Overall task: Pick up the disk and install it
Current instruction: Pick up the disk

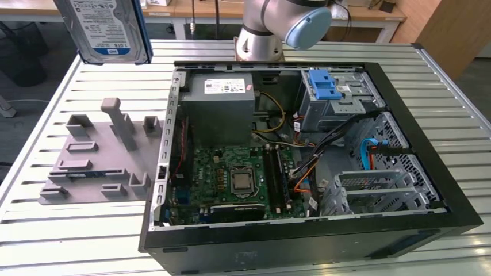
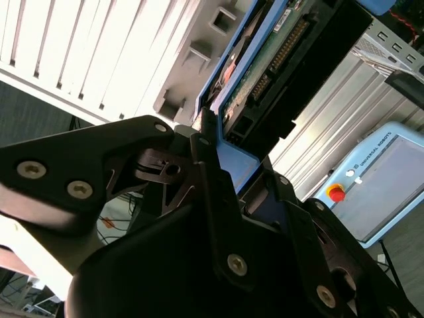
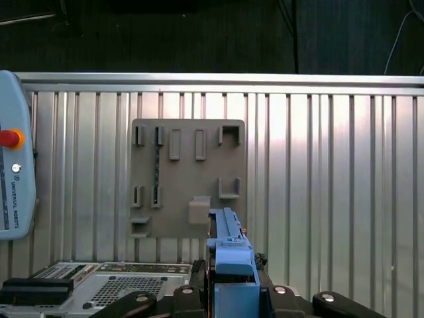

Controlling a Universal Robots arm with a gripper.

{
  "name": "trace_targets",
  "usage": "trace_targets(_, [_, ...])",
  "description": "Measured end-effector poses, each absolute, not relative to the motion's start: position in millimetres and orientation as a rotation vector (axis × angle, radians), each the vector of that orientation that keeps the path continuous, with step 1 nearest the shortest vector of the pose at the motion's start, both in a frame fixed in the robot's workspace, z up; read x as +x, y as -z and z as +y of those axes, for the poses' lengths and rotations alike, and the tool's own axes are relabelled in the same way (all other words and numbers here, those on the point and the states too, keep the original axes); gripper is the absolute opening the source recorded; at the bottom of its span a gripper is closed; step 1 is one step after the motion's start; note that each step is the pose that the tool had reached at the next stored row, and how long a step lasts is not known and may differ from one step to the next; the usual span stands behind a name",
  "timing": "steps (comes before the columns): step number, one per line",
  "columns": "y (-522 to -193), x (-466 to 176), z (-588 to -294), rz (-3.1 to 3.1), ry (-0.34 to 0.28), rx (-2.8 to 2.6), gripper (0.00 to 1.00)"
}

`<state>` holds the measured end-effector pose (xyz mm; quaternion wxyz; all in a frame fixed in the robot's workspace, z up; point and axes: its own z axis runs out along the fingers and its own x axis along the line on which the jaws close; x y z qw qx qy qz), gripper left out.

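The disk (image 1: 107, 29), silver with a white-and-blue label in a blue carrier, hangs upright in the air at the exterior view's upper left, above the slatted table (image 1: 92, 86). In the second wrist view my gripper (image 2: 218, 142) is shut on the disk's blue carrier (image 2: 235, 162), and the disk's circuit-board side (image 2: 268, 69) faces the camera. The first wrist view looks down along the carrier's edge (image 3: 232, 255), which sits between the black fingers (image 3: 185, 295).
An open computer case (image 1: 429, 190) lies on the table, with a drive cage and blue latch (image 1: 326, 86) at its far corner. A grey holder fixture (image 1: 100, 155) stands under the disk. The arm's base (image 1: 261, 40) is behind the case. A teach pendant (image 3: 10, 172) lies nearby.
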<state>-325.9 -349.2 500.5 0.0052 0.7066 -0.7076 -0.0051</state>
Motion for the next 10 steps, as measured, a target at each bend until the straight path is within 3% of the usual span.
trace_targets(10, [-500.5, -324.1, -349.2, -2.215, 0.016, 2.213, 0.36])
